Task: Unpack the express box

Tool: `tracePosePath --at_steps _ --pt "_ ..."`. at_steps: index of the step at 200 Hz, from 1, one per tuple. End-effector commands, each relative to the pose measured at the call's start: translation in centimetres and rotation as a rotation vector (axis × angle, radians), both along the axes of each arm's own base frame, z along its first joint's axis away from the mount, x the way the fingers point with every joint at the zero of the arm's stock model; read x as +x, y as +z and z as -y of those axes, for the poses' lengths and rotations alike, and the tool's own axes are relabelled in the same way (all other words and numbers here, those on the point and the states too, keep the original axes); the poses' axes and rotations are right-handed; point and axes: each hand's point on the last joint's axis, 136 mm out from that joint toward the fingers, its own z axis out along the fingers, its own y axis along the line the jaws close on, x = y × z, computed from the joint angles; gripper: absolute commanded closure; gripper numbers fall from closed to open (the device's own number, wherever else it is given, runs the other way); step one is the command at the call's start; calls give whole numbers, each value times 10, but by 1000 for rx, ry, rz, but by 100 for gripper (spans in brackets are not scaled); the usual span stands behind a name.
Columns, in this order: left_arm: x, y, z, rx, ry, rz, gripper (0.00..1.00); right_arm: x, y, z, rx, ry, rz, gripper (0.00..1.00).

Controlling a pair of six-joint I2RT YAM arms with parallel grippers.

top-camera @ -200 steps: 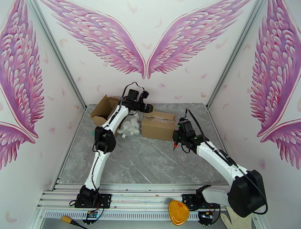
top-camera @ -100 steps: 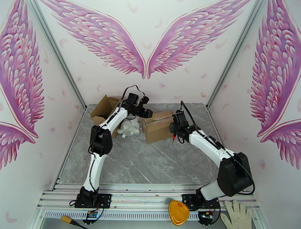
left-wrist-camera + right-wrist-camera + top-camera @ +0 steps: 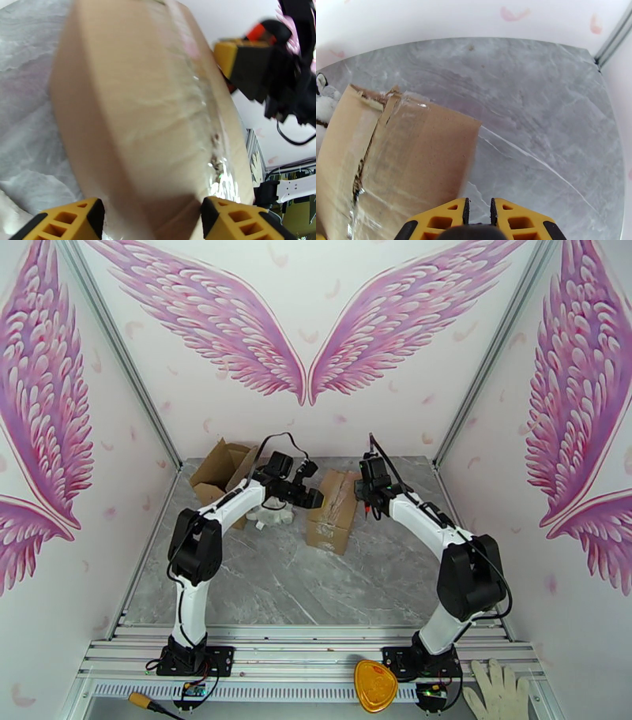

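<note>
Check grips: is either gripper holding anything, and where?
Left gripper straddles one end of the taped box, jaws wide; firm contact cannot be told. Right gripper is nearly shut beside the box with nothing visible between its fingers.

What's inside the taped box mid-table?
Contents are not visible. The box has its flaps closed, with clear tape along the top seam. The seam is ragged and partly split, but only a dark crack shows; cardboard covers whatever is inside.
</note>
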Motion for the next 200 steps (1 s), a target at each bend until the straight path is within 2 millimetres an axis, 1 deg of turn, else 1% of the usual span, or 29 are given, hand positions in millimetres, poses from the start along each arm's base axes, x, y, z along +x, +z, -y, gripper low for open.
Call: tracePosePath --at_steps 1,21,35,61,77,106,121,129,146,156,164,177,182,200 --pt "-20 22 9 -48 -41 26 30 20 17 -22 46 90 52 100" --pt "-30 24 17 -60 -70 20 30 25 14 -39 93 156 45 100" --pt "-36 30 23 -75 -88 28 30 28 13 -46 114 182 38 100" --pt "-45 33 27 -72 -110 35 30 32 16 -58 141 237 44 100" --pt "-52 33 27 -66 -130 45 29 34 19 -68 158 293 57 100" --pt "-60 30 22 -7 -135 73 27 40 14 -76 163 333 35 100" --pt "-63 29 18 19 -131 86 26 41 16 -89 190 395 37 100" --pt "-62 28 15 36 -125 97 26 42 16 -92 196 401 35 100" --pt "-59 29 7 75 -98 132 26 48 16 -82 157 347 29 100" --pt "-57 31 2 101 -79 174 24 52 18 -70 114 292 33 100" --pt "-53 33 -5 130 -49 232 21 54 20 -59 83 246 35 100" --pt "-49 39 -15 156 -10 340 15 56 32 -41 45 172 56 100" --pt "-47 45 -19 156 5 383 13 56 36 -36 32 152 67 100" --pt "-44 54 -31 174 37 487 8 56 54 -15 -4 68 109 100"
